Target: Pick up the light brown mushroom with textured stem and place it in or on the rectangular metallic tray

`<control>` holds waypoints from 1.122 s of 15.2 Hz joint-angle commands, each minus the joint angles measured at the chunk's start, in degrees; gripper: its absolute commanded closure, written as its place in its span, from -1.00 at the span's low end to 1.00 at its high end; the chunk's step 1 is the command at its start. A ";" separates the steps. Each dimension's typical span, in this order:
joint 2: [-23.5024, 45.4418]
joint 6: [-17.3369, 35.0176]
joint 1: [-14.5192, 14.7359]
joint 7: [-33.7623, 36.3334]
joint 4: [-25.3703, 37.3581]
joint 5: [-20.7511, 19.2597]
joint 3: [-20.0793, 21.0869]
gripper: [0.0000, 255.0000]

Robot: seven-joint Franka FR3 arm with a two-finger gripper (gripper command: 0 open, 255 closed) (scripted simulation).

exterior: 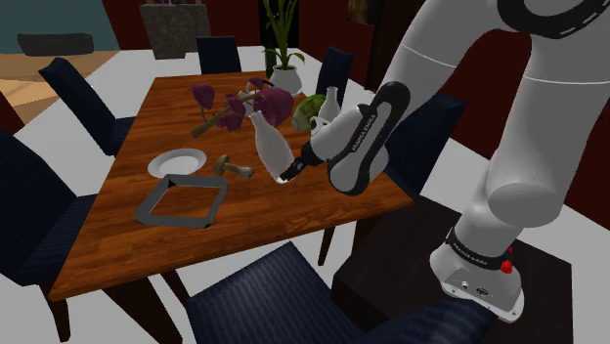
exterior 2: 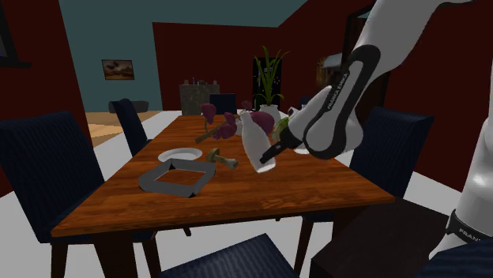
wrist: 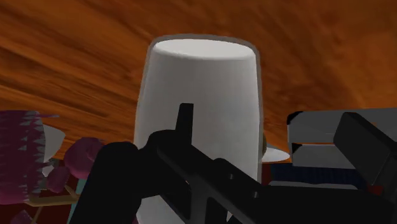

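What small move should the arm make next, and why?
Probably raise the gripper slightly and steer it around the white bottle toward the mushroom. The bottle leans close in front of the gripper, between it and the mushroom, which lies untouched beside the tray.

1. The wooden table [exterior: 293, 210] is carrying everything (its top a warm, streaky brown).
2. A grey rectangular tray [exterior: 176, 222] is lying toward the tabletop's near short edge, closer to the shoulder view's left long edge.
3. A white plate [exterior: 178, 161] is sitting just beyond the tray.
4. A light brown mushroom [exterior: 233, 167] is lying beside the plate, toward the middle.
5. A white bottle [exterior: 270, 145] is leaning near the tabletop's middle.
6. Purple flowers [exterior: 239, 106] are lying toward the far end.
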 commanded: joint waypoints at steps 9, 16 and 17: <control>22.84 18.01 2.29 -3.09 19.67 -2.07 -1.92 -1.00; 27.39 16.86 2.71 -3.75 25.40 -2.29 -2.59 -1.00; 27.39 16.86 2.71 -3.75 25.40 -2.29 -2.59 -1.00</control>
